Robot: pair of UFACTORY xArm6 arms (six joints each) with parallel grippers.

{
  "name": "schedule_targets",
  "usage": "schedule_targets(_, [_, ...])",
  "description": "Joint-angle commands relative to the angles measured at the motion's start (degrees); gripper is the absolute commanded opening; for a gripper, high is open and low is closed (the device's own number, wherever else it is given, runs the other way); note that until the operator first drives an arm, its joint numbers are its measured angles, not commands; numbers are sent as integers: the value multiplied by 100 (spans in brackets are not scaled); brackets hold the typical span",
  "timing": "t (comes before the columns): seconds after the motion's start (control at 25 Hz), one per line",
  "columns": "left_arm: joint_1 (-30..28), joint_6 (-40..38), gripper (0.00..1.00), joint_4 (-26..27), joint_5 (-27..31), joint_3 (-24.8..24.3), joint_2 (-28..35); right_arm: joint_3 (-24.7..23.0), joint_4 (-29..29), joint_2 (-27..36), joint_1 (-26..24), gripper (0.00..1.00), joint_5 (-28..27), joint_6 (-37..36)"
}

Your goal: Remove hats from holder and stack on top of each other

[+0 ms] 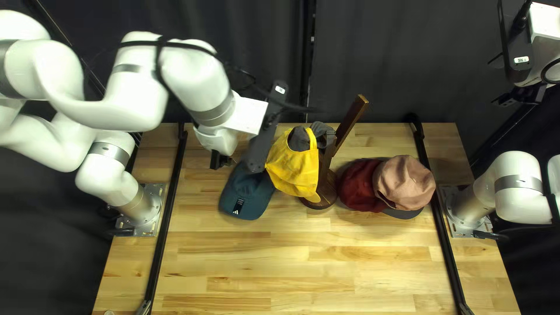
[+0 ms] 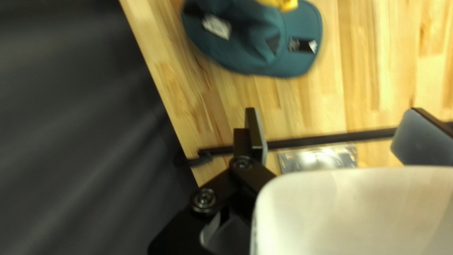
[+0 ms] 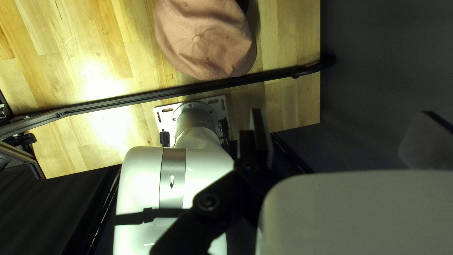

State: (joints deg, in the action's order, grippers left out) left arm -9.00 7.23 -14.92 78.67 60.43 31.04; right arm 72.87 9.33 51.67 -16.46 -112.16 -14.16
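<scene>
**Left gripper** (image 2: pixel 336 138): your fingers are spread wide and hold nothing, hanging above the table (image 1: pixel 306 262) just beside the teal cap (image 1: pixel 246 197). **Right gripper** (image 3: pixel 341 138): likewise spread and empty, raised over its own base.

The teal cap lies flat on the wood, one edge overlapped by the hanging yellow hat (image 1: pixel 294 168). That hat and a grey hat (image 1: pixel 306 136) hang on the wooden holder (image 1: pixel 348 120). Right of the holder sits the pile: a pink hat (image 1: pixel 404 181) over a dark hat (image 1: pixel 402 214), with a red hat (image 1: pixel 356 186) against them.

**Step in hand** (a judgement): you are between picks, with two hats to unhook. Next, pinch the yellow cloth, lift it clear, and carry it to the pile. The teal cap must join the pile too.
</scene>
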Motion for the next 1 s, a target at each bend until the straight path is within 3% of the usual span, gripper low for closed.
schedule_targets(0.04, [-66, -434, 100, -280, -760, -752, 473, 0, 0, 0, 0, 100, 0, 0])
schedule_targets(0.36, [10, -906, 100, -387, -1358, -1314, 692, 0, 0, 0, 0, 100, 0, 0])
schedule_targets(1.0, [174, -1189, 100, -86, -2014, -1365, -149, 0, 0, 0, 0, 100, 0, 0])
